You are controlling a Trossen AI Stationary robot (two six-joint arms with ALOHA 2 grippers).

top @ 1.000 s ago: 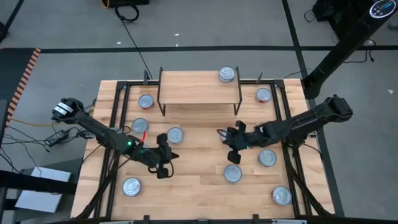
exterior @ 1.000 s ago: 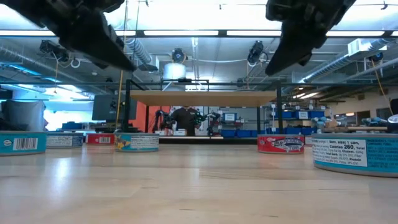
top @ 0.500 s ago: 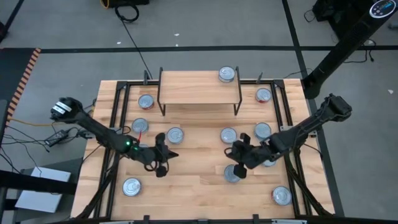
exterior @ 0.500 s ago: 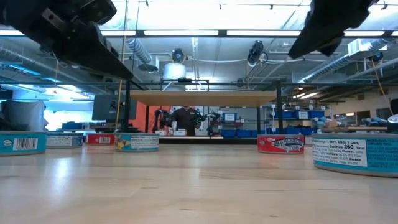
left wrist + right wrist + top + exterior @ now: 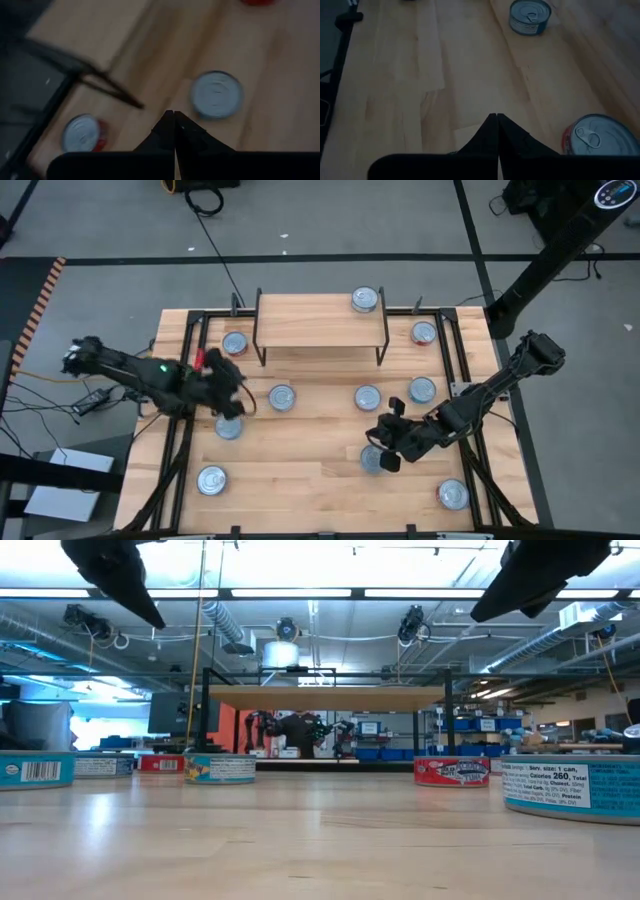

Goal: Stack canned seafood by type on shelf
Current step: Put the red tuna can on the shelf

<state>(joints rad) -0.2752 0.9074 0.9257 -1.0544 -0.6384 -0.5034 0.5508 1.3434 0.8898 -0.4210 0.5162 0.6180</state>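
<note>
One silver-lidded round tin (image 5: 365, 300) is seen on the light-wood shelf (image 5: 310, 320); others are scattered on the tabletop (image 5: 310, 480). Left hand (image 5: 232, 372) and right hand (image 5: 385, 442) are clenched, empty. Next, a tin must be approached and fingers opened.

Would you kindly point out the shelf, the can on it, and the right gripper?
shelf (image 5: 310, 320), high view, bare wooden top.
can on the shelf (image 5: 365, 300), high view, silver lid.
right gripper (image 5: 496, 116), right wrist view, shut fingertips.
</note>
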